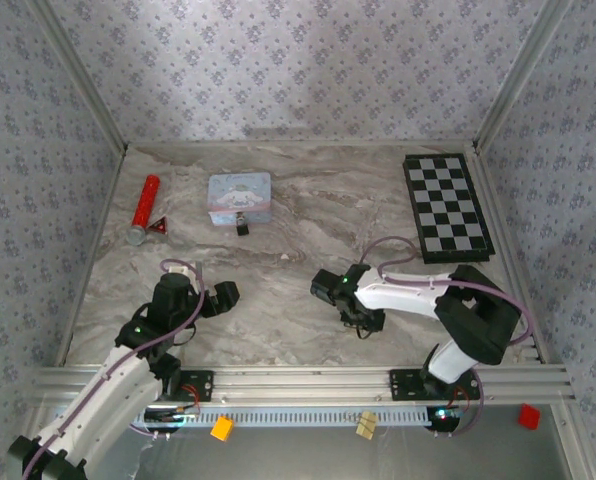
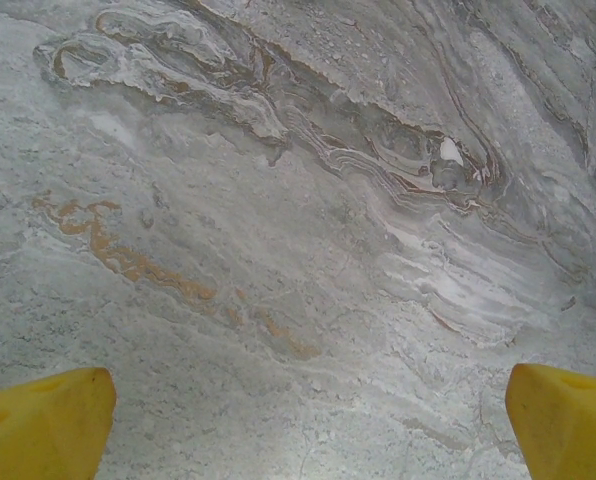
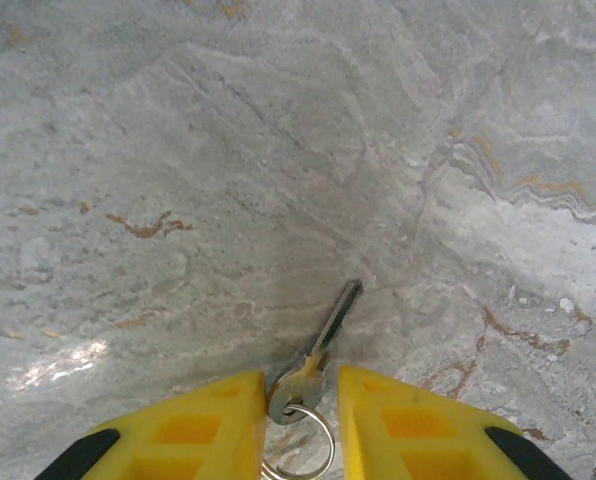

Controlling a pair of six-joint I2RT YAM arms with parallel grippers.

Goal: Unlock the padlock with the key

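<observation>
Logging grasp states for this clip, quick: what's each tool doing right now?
Left tool: open, empty.
Right tool: narrow around the key's head; grip cannot be told.

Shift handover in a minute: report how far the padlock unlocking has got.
Done: nothing finished; the padlock sits by the pale blue tin, away from both arms. In hand: the right end effector brackets the head of the key, which lies flat on the table; a firm grip cannot be confirmed. The left end effector hangs open, holding nothing. Left: lift the key, carry it over, insert, turn.
</observation>
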